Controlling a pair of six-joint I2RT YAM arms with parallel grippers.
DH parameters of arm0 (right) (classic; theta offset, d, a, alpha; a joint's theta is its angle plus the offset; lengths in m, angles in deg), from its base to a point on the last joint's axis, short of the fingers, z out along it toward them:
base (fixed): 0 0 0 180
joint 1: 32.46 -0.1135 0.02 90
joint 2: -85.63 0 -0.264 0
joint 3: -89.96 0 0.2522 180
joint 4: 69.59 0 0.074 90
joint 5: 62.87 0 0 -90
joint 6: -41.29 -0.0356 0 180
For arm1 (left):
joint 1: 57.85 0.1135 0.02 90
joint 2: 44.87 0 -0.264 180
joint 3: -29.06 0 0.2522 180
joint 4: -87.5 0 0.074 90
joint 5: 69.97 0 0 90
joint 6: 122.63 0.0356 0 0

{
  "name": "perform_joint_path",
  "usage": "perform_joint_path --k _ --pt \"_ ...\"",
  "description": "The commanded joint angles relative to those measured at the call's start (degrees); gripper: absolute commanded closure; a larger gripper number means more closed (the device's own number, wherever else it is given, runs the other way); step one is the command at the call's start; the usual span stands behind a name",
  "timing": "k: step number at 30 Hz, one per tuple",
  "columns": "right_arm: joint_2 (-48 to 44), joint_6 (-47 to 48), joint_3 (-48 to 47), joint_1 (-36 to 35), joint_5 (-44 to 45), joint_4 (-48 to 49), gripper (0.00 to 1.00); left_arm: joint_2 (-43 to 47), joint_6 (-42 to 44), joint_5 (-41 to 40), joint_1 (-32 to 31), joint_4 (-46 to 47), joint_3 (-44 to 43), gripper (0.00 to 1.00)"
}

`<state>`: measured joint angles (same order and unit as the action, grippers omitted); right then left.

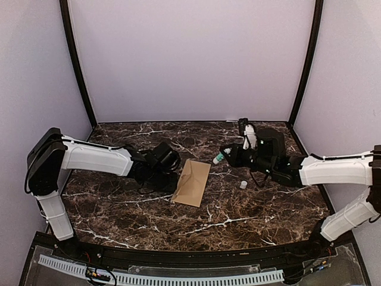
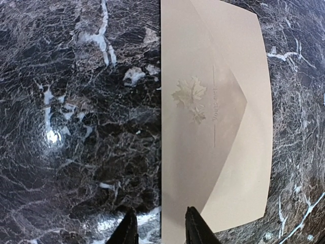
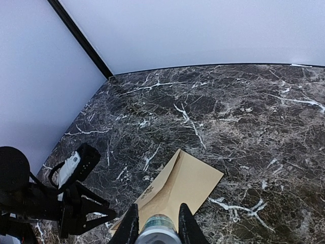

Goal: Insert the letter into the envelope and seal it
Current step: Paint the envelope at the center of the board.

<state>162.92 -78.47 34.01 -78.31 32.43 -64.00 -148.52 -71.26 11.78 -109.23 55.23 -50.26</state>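
Item: envelope (image 1: 193, 183), tan kraft paper. It lies flat near the middle of the table (image 1: 149, 214), slightly askew, with its pointed flap folded over its face and a leaf embossed there. All four of its edges sit well apart from the table's edges.

Item: left gripper (image 1: 172, 182), at the envelope's left edge. The jaws stand a little apart and straddle that edge, one finger (image 2: 128, 231) over bare marble and the other over paper. They grip nothing.

Item: right gripper (image 1: 231, 155), raised just right of the envelope's far end. Its jaws are closed on a white tube (image 3: 158, 231) with a green band.

Item: small white cap (image 1: 243, 185), on the table right of the envelope and apart from it.

Open room: broad bare marble on the near side and the far side. Pale walls close the left, right and far edges.
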Motion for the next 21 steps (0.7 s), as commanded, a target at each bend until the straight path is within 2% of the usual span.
perform_joint_path --k 1,4,5,7,11,14,21 --pt "5.09 3.66 -4.80 -2.00 -2.28 2.90 1.00 2.95 1.03 5.65 1.76 6.77 3.59 0.71" --pt "8.62 3.29 -7.15 -2.78 -2.69 3.06 1.00 3.37 1.55 6.84 3.05 8.76 4.90 0.71" --pt "9.42 2.99 -7.53 -2.90 -2.74 3.32 1.00 3.75 3.26 7.81 3.13 9.32 5.33 0.56" --pt "10.62 1.99 -8.12 -2.93 -1.63 3.25 1.00 4.83 6.24 11.34 3.06 12.13 6.34 0.41" --pt "11.46 1.37 -8.92 -2.90 0.49 2.50 1.00 7.84 9.59 13.14 2.39 17.79 8.61 0.23" --pt "11.47 1.16 -8.96 -2.93 0.68 2.51 1.00 7.08 11.48 10.75 2.18 17.43 7.94 0.17" --pt "11.01 0.61 -8.26 -2.93 0.55 2.45 1.00 -1.17 16.87 1.04 -0.46 5.84 -2.95 0.14"
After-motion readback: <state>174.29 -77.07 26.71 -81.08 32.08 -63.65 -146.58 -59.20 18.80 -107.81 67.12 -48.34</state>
